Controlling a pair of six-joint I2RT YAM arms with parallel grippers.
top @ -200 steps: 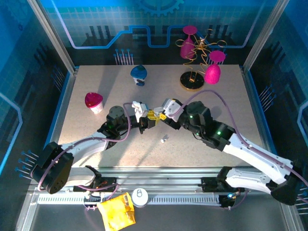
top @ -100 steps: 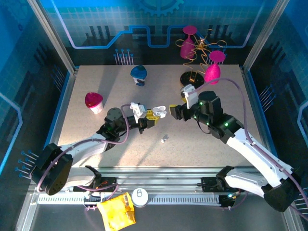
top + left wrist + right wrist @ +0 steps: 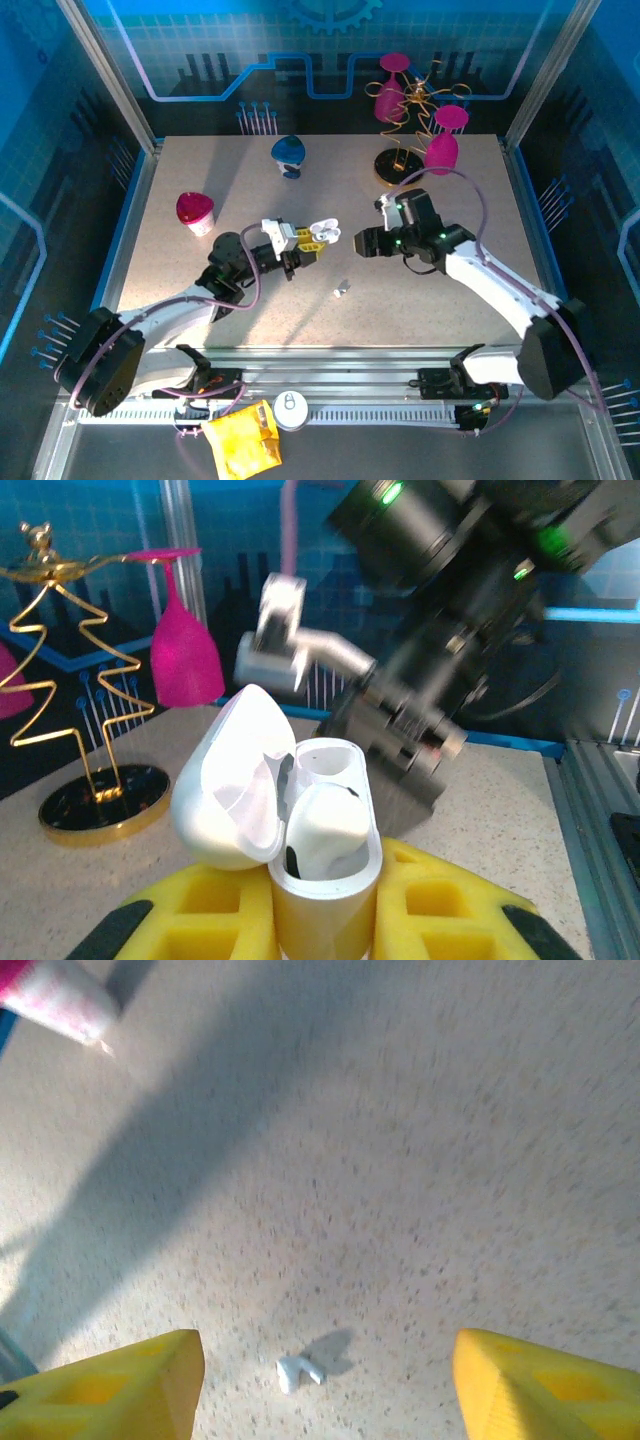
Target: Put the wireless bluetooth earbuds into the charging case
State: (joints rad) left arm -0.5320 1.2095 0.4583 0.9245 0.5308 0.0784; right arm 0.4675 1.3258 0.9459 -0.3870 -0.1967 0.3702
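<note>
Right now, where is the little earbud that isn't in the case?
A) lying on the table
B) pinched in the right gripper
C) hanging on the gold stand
A: the loose earbud lies on the speckled table, untouched by the open right gripper.

Speckled beige table (sunlit, long shadows) inside blue printed walls with metal posts.

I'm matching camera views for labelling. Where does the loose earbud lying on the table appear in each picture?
Top external: the loose earbud lies on the table, near middle, just below-left of the right gripper.
Right wrist: bottom centre, between the open yellow fingers.
Shared landmark: the right gripper, close by in both.
</note>
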